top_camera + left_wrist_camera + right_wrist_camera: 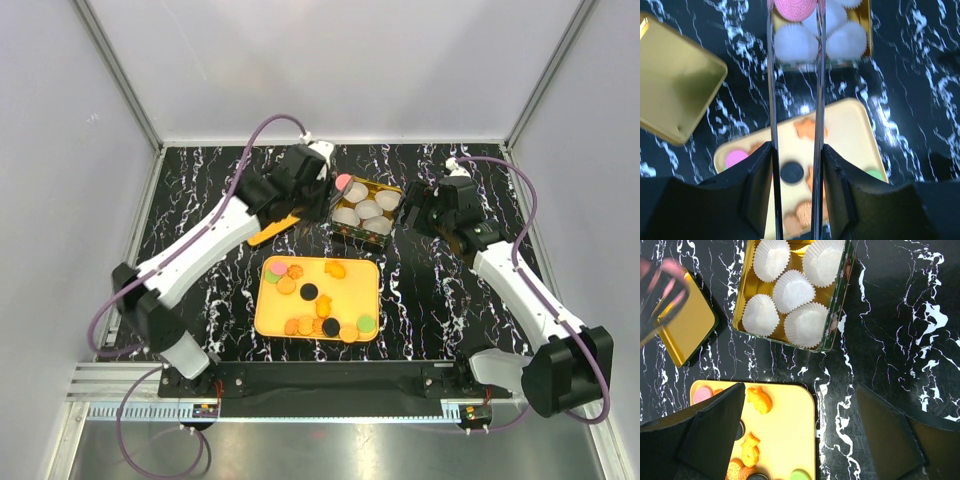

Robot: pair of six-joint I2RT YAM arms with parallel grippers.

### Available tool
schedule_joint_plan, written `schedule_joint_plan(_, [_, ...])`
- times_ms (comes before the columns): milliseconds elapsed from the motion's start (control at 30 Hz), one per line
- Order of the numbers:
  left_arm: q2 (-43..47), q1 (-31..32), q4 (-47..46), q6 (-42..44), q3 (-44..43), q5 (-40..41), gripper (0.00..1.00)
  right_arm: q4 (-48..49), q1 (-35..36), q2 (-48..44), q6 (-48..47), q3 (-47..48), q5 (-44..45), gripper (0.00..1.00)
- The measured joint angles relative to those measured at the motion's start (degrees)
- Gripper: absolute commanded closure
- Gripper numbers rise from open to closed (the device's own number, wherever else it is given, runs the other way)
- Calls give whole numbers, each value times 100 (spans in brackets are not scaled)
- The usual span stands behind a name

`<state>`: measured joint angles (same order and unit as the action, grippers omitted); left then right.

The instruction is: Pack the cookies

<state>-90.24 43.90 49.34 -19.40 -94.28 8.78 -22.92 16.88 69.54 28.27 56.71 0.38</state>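
The table top [420, 300] is finished in a smooth black marble pattern with white veins, and the tray [365, 290] on it is seen as smooth, matt yellow-orange plastic. The tin [834, 325] and its lid [675, 90] are made of gold-coloured metal with a soft sheen, and the cups [792, 290] in the tin are of matt white pleated paper. The pink cookie [795, 7] is stamped with a fine raised pattern, and the left gripper [795, 17] is fitted with clear, glassy fingers [771, 75] on a matt black body.
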Motion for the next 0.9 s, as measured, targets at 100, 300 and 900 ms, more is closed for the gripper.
schedule_joint_plan(100, [-706, -186, -232, 164, -476, -26, 55, -74, 0, -87, 0, 35, 2, 0])
schedule_joint_plan(300, [-1871, -254, -393, 389, -1126, -87, 55, -203, 0, -216, -4, 131, 17, 0])
schedule_joint_plan(900, [-2835, -389, -400, 501, -1740, -153, 54, -334, 0, -262, -22, 138, 20, 0])
